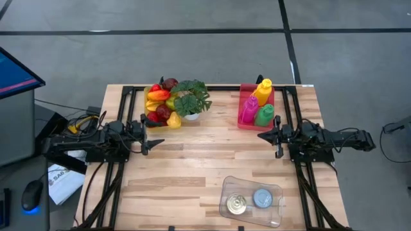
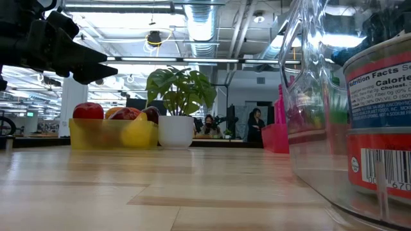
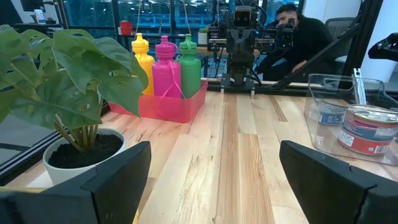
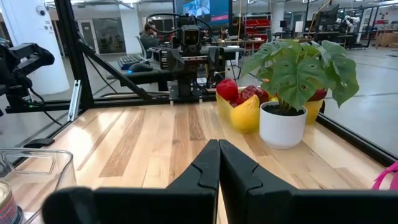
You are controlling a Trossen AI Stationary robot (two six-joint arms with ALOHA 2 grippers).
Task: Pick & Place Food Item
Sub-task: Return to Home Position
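1. High view: the fruit [image 1: 160, 102] is heaped at the far left beside the plant [image 1: 191, 99]. Bottles [image 1: 262, 102] stand in the pink bin [image 1: 244, 93]. Two cans [image 1: 237, 205] lie in the clear bin [image 1: 226, 186] at the near edge. No food lies loose on the table [image 1: 192, 167]. The left gripper [image 1: 156, 144] and the right gripper [image 1: 263, 136] hang at opposite sides, apart from every bin and holding nothing.
2. Low view: the fruit fills the yellow bin [image 2: 83, 135], just beside the plant. One can shows close up through the clear bin's wall. The left arm hangs high, off the wood.
3. Left wrist view: this gripper's fingers [image 3: 118, 177] are spread wide with nothing between them. Beyond them are the plant, the bottles and the cans in their bin. A person [image 3: 298, 37] sits past the table.
4. Right wrist view: this gripper's fingers [image 4: 205, 171] are pressed together on nothing, facing the fruit and the plant.
5. Judgement: the sorting looks done. Only settling both arms at rest seems left.
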